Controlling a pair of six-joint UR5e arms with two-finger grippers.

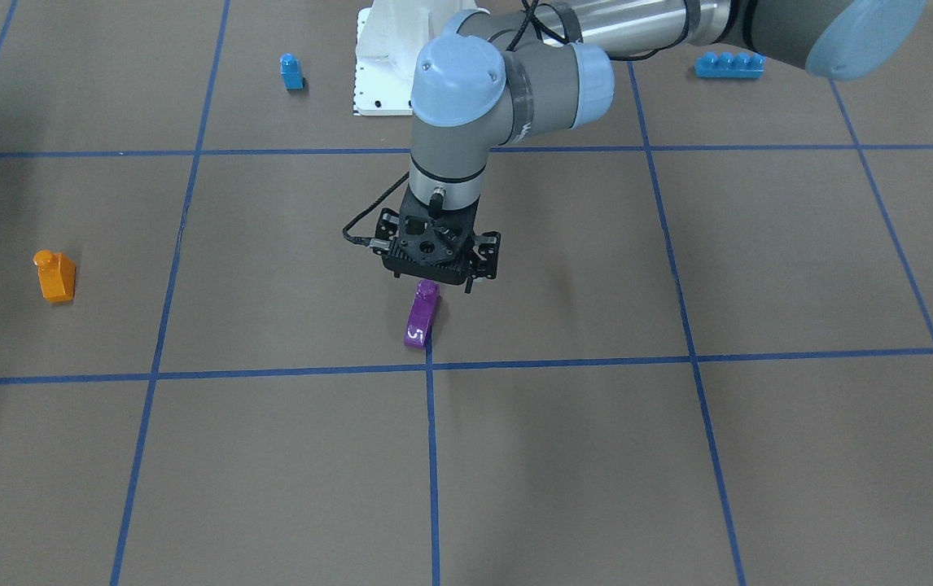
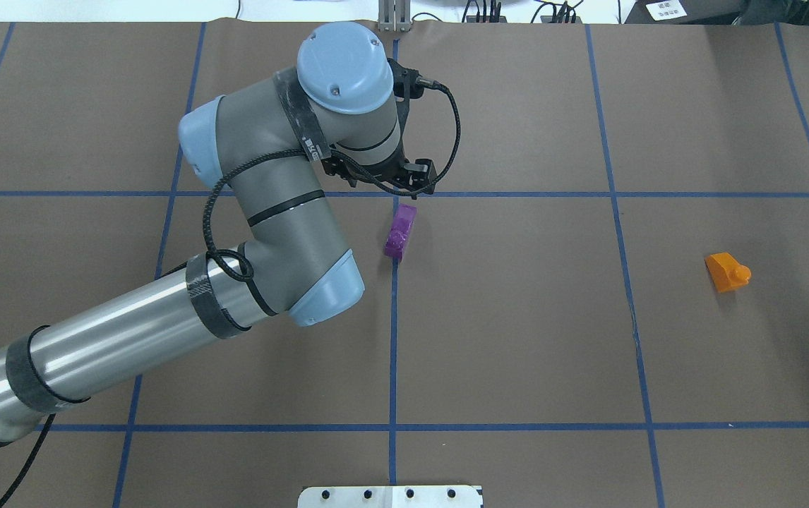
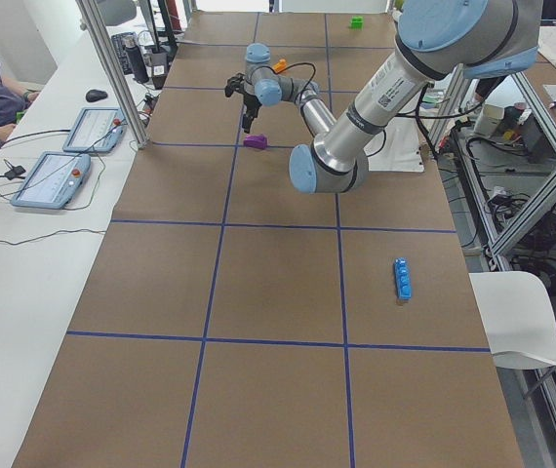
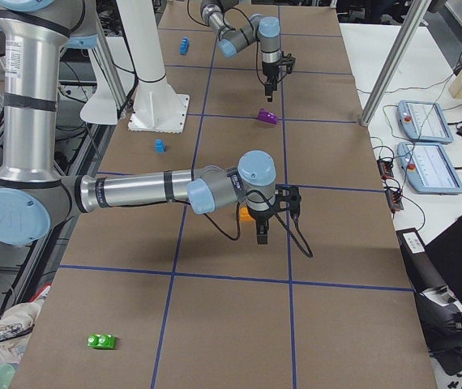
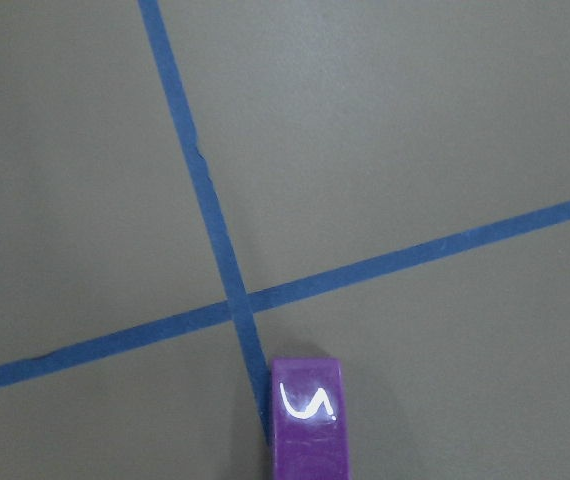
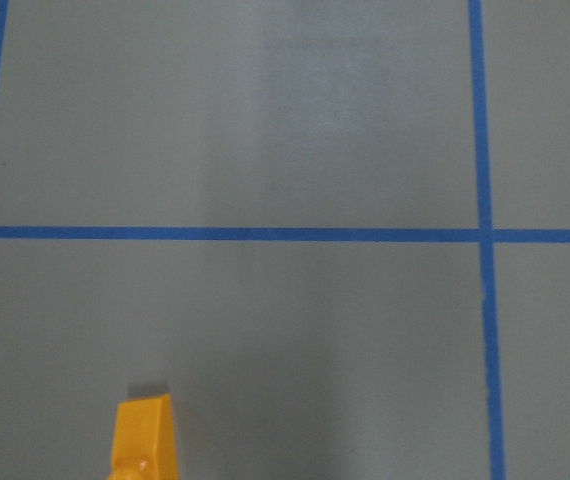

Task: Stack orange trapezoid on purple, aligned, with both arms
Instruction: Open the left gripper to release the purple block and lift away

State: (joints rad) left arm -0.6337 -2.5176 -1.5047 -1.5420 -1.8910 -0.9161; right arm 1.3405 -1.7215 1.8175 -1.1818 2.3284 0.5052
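Purple block (image 5: 308, 420) fills the bottom edge of the left wrist view. It seems tipped on its side, stud end just under the left gripper (image 1: 434, 273), whose fingers look spread and empty, probably moving away from the block. The right gripper (image 4: 263, 223) hangs just beside the orange block (image 2: 727, 271); its fingers are parted. The two blocks sit well apart, so no stacking yet. Farther out lie a small blue block (image 1: 291, 72) and a long blue brick (image 1: 729, 64).

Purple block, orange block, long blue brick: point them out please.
purple block (image 2: 400, 233): overhead view, its middle.
orange block (image 2: 724, 273): overhead view, its body.
long blue brick (image 1: 729, 67): front-facing view, its side.
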